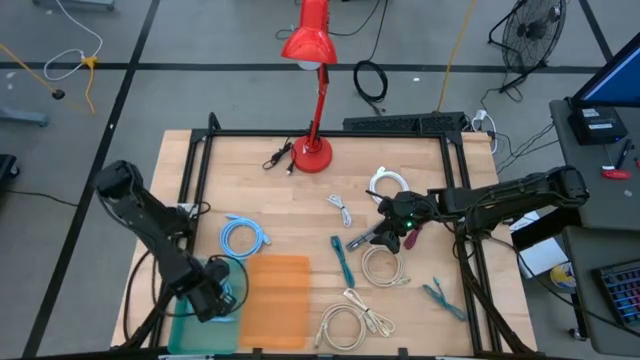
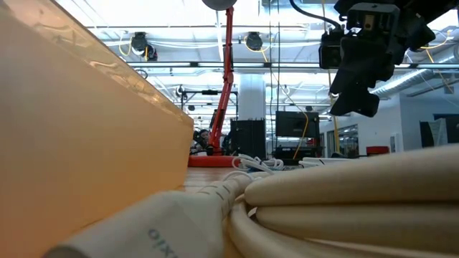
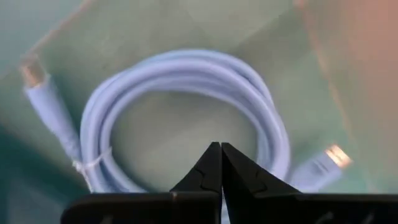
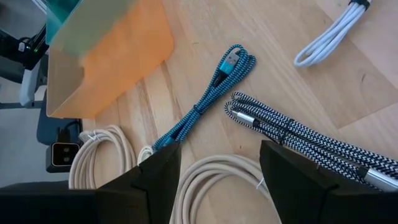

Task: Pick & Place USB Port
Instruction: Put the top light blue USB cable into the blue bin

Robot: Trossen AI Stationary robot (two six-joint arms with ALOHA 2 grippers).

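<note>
Already one light-blue cable (image 3: 186, 118) lies coiled in the green bin (image 1: 200, 325), where the left gripper (image 3: 221, 158) hovers just above it, fingers pressed together on nothing. Further in, several cables remain loose on the table (image 1: 290, 215); the right gripper (image 4: 217, 165) hangs partly open over the teal braided cable (image 4: 205, 102).

Both arms are dark, near-black, built of rounded tube links with bulky joints. The left arm (image 1: 150, 225) ends in a boxy black wrist block. The right arm (image 1: 500, 200) carries a small green light at its wrist. The left fingers (image 3: 208, 177) are matt black wedges tapering to sharp tips; the right fingers (image 4: 152, 180) are broad, flat black plates.
</note>
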